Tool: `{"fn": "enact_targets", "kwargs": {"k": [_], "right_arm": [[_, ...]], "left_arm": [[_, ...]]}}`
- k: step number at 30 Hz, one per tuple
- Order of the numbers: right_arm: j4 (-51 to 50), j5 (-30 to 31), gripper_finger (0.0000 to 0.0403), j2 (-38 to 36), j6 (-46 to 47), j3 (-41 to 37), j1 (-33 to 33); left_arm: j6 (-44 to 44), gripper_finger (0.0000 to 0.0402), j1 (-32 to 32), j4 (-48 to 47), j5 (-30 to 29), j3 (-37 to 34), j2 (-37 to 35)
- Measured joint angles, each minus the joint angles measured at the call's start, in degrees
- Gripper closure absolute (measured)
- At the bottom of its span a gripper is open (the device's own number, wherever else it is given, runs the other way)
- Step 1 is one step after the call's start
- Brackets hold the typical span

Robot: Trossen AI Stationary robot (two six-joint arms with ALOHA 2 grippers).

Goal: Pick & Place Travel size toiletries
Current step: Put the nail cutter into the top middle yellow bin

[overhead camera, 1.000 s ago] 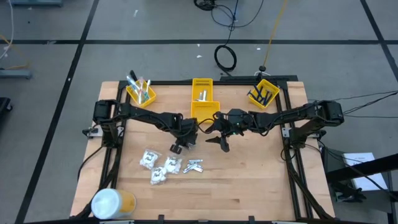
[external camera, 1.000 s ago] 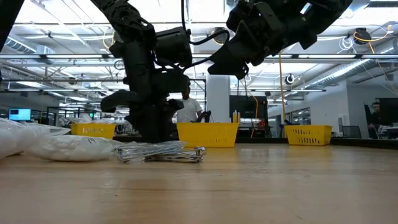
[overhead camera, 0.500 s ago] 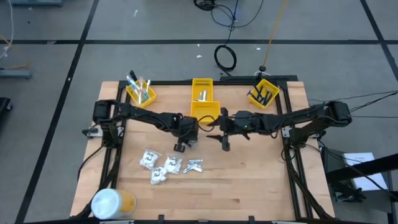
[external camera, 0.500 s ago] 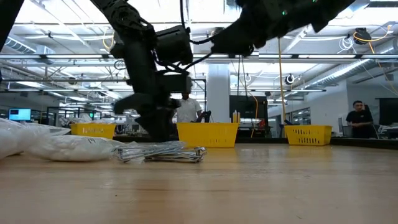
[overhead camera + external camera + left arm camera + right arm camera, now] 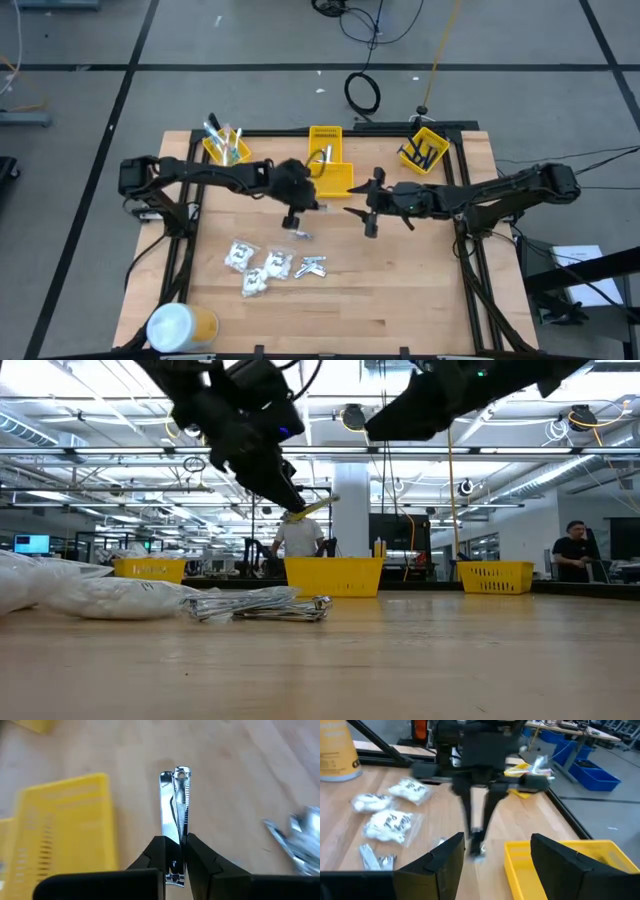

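Left pincer (image 5: 173,855) clamped on a silvery nail clipper (image 5: 175,810), gripped only at its tail end; most of its length sticks out ahead of my fingers. I'm holding it above the desk (image 5: 400,300), just beside the middle yellow bin (image 5: 328,170).

Right pincer (image 5: 372,212) hangs near the desk's centre, jaws apart, holding nothing.

Rest of the toiletries lie on the desk: more silvery clippers (image 5: 312,266) in a small heap, white wrapped packets (image 5: 255,265) next to them. Toothbrushes (image 5: 225,140) stand in the left bin, dark razors (image 5: 422,152) in the right one.

Risks, as I judge them:
- Short purchase on smooth metal: a quick swing could pivot the clipper in my grip or shake it loose.
- Protruding end could strike the bin's rim if I come in low.
- Right arm sits close; crossing toward the bin risks a knock.
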Motion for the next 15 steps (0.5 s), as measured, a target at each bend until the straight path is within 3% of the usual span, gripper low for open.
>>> {"fn": "enact_targets", "kwargs": {"k": [9,15], "right_arm": [[4.05,0.15,0.0188,-6.26,0.07,-5.06,0.15],[9.57,0.16,0.0188,-6.89,-1.06,-7.74,-0.05]], "left_arm": [[-6.63,0.0370,15.29,26.76,2.56,-6.98,-0.68],[-15.49,0.0370,21.43,28.37,2.00,-2.27,6.01]]}}
